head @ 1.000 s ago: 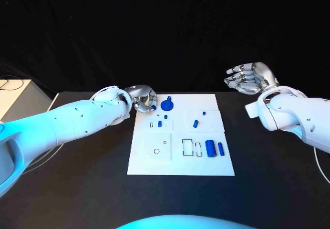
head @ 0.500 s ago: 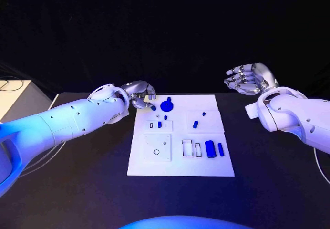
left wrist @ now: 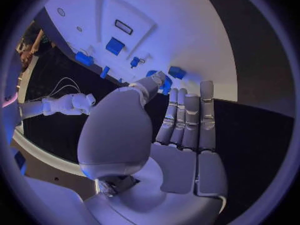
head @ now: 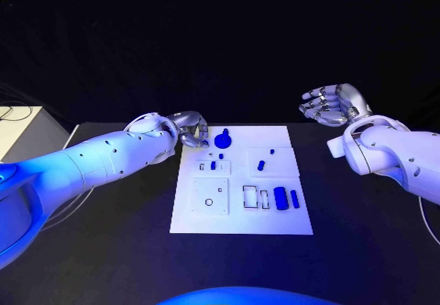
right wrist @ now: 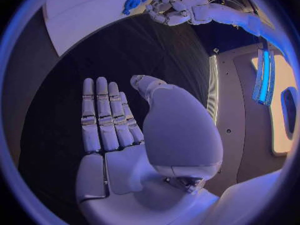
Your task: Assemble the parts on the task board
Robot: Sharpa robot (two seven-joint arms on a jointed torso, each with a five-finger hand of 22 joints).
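2 blue bars (head: 286,198) lengthwise on task board (head: 240,219), left hand (head: 190,127) near far corner

i'm working in a lab or test studio: a black table (head: 110,254) with black drapes (head: 220,57) hung behind it, a white cabinet (head: 23,130) with cables at its side, and a white task board (head: 240,219) laid out for trials.

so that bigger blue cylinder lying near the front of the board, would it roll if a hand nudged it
Probably. The blue cylinder lies on its side on the flat white task board, so a sideways push would likely roll it. It looks like rigid, light plastic. Its smooth surface may slip between metal fingers.
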